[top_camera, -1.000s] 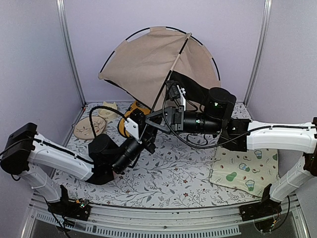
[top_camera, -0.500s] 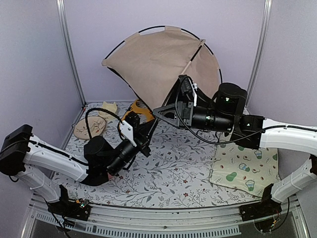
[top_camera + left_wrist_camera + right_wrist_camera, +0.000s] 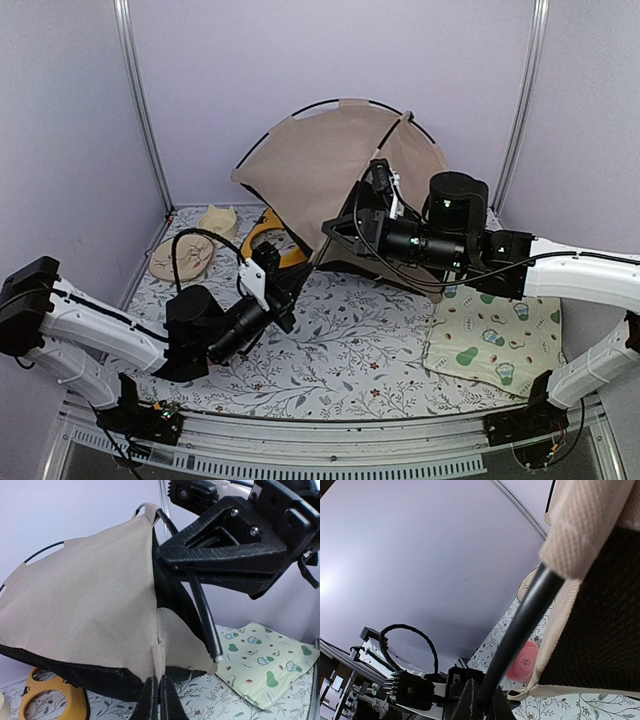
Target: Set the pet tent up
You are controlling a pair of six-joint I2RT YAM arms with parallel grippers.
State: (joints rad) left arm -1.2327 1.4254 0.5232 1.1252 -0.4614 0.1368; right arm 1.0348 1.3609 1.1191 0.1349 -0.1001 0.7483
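Note:
The pet tent (image 3: 320, 165), tan fabric with black poles and black edging, stands tilted at the back of the table. My left gripper (image 3: 292, 283) is low at its front edge. In the left wrist view that gripper (image 3: 159, 700) is shut on a narrow tan fabric strip at the tent's (image 3: 90, 600) bottom seam. My right gripper (image 3: 328, 230) is higher, just right of the seam, and shut on a black pole (image 3: 202, 610). The right wrist view shows its jaws (image 3: 482, 700) clamped around that pole (image 3: 520, 625), with tent fabric (image 3: 590, 525) beside it.
A cream mat with green prints (image 3: 495, 335) lies at the right. A yellow double-bowl feeder (image 3: 262, 240) sits under the tent's left edge. Tan pet items (image 3: 185, 258) lie at the far left. A pink bowl (image 3: 524, 662) sits on the floral cloth (image 3: 350, 350).
The tent has come down and shifted right, its canopy now lower. My left gripper has closed on the tent's bottom strip and drawn back. The right arm moved right with the pole.

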